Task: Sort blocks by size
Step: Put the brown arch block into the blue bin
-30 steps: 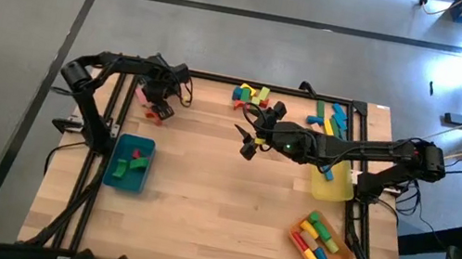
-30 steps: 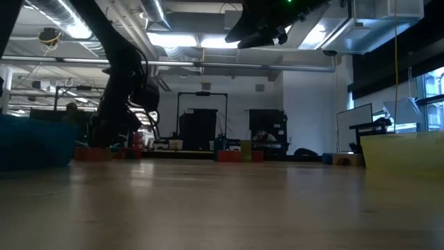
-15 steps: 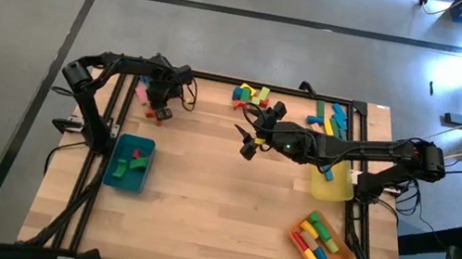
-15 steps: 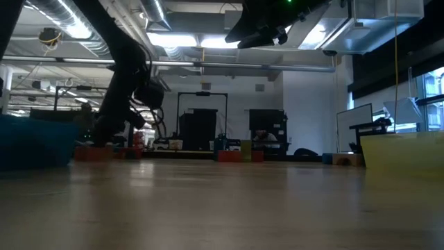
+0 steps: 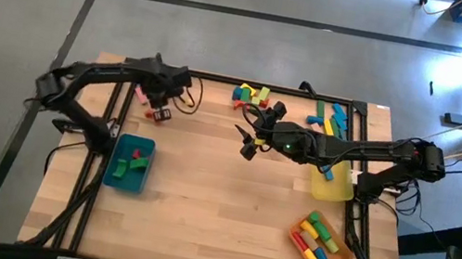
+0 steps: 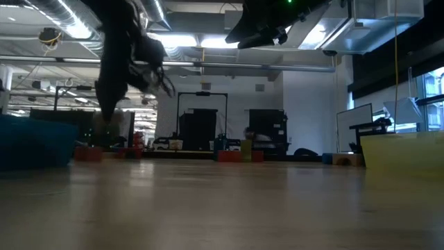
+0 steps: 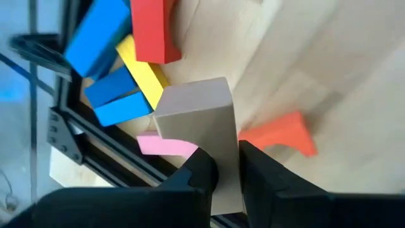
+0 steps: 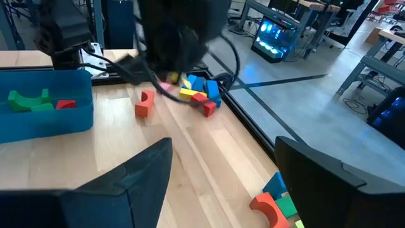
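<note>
Lifted clear of the bench [image 5: 203,181] since a second ago, the left end effector [image 7: 226,166] pinches a pale block [image 7: 202,130] above the far-left pile, and should carry it level to the teal tray [image 5: 129,163]; the right end effector [image 5: 250,137] waits spread.

A light wooden table [image 5: 211,192] carries a teal tray [image 5: 129,162] near its left edge, a yellow tray [image 5: 333,184] and an orange tray [image 5: 321,243] at right, and loose blocks [image 5: 253,95] along its far edge.
</note>
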{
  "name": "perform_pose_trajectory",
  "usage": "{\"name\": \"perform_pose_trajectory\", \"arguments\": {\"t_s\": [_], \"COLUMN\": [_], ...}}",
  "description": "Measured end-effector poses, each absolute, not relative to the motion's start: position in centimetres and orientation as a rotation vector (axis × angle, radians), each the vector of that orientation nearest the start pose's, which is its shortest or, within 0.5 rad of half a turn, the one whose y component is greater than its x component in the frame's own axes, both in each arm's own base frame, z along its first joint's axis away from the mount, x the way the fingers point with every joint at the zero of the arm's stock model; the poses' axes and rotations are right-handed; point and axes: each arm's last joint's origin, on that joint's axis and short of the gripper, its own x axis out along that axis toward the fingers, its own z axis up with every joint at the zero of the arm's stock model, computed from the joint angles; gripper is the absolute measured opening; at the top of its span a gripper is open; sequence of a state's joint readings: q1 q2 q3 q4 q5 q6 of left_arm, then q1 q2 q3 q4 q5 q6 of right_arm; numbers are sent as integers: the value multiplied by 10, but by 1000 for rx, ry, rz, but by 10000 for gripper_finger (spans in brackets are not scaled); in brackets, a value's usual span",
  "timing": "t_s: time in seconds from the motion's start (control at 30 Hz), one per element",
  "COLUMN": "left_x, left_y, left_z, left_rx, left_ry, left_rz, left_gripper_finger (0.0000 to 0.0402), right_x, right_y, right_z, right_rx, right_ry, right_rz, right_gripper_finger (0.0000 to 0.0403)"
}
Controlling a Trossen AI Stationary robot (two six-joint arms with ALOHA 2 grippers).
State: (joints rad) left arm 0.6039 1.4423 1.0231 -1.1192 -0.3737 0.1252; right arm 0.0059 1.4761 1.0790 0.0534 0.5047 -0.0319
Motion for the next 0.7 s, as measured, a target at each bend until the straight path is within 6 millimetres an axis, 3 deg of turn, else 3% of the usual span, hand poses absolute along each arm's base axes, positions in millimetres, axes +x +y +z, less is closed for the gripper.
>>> {"name": "perform_pose_trajectory", "arguments": {"t_s": [0.17, 0.3, 0.47, 0.7], "left_x": [183, 178, 176, 175], "left_y": [110, 83, 56, 24], "left_z": [252, 264, 269, 269], "left_rx": [-54, -139, -185, -182], "left_ry": [1531, 1479, 1483, 1535], "left_rz": [641, 495, 357, 306], "left_gripper_finger": [52, 53, 47, 51], "right_x": [332, 332, 332, 332], "right_y": [-12, -12, -12, -12], "right_z": [296, 296, 296, 296], "right_rx": [-118, -118, -118, -118], "right_ry": [343, 342, 342, 342], "right_rz": [-489, -488, -489, -488], "right_gripper_finger": [280, 280, 280, 280]}}
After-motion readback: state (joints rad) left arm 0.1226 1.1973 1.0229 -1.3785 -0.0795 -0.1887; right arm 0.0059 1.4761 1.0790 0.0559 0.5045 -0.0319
